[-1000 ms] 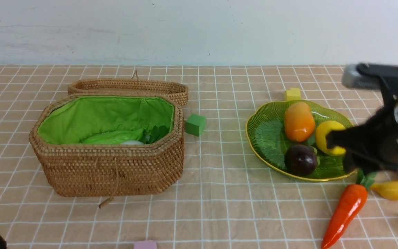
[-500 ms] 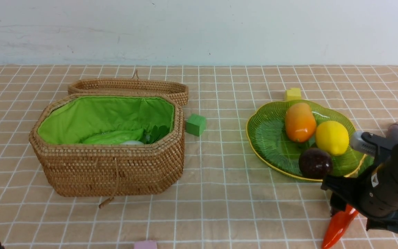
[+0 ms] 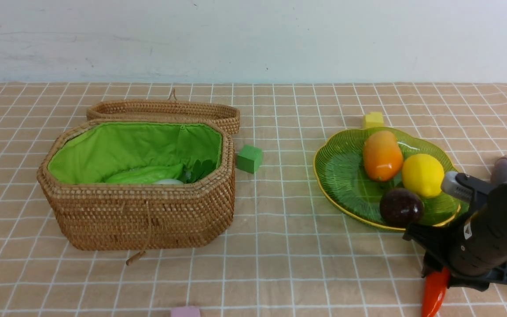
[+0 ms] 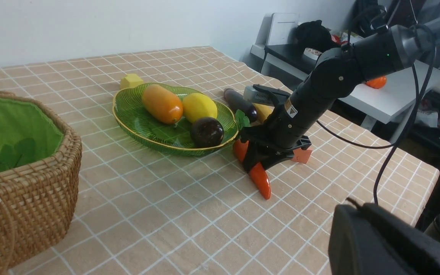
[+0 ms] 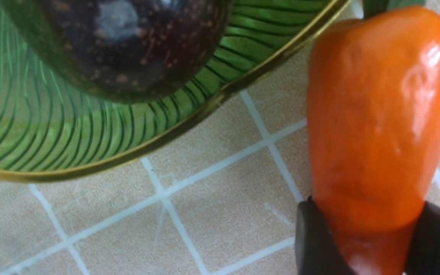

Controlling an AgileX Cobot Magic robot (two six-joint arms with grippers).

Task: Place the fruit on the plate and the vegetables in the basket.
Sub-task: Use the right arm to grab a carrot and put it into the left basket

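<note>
Carrot [image 5: 380, 126] is now clasped between fingers of right gripper [image 5: 361, 236], which were above the plate [image 3: 346, 193] one second ago.
Next to plate's near rim, the carrot lies on the table, so I judge its lift to basket can follow; right arm [image 3: 495, 229] reaches in low from beyond plate's right side, its fingers pointing down. Left gripper [image 4: 376, 229] is closed, with nothing seen in it.
</note>
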